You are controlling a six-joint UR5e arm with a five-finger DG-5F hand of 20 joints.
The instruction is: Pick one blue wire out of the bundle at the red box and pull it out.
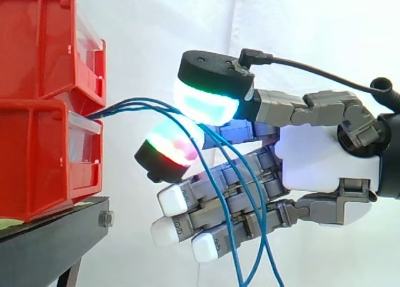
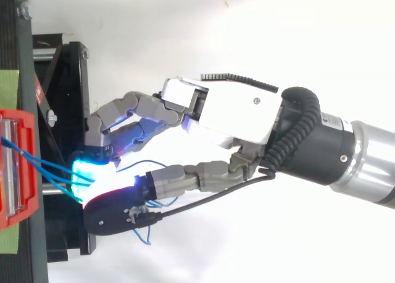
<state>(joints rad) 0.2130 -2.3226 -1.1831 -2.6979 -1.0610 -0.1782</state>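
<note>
Several thin blue wires (image 1: pixel 134 102) come out of the drawer gap between two stacked red bins (image 1: pixel 37 156) and arc right. They run in between a thumb pad (image 1: pixel 206 102) glowing green and cyan and a fingertip (image 1: pixel 172 143) glowing red and green, then hang down in front of the palm. The hand (image 1: pixel 325 156) reaches in from the right and pinches the blue wires between that thumb and finger. Its other fingers are straight, with white tips. From above, the wires (image 2: pixel 49 166) lead from the red bin (image 2: pixel 18 172) to the glowing pads of the hand (image 2: pixel 234 110).
The bins sit on a black stand (image 1: pixel 50 243) whose edge lies just below and left of the fingertips. A white curtain hangs behind. Loose wire ends dangle under the hand (image 1: pixel 240 262).
</note>
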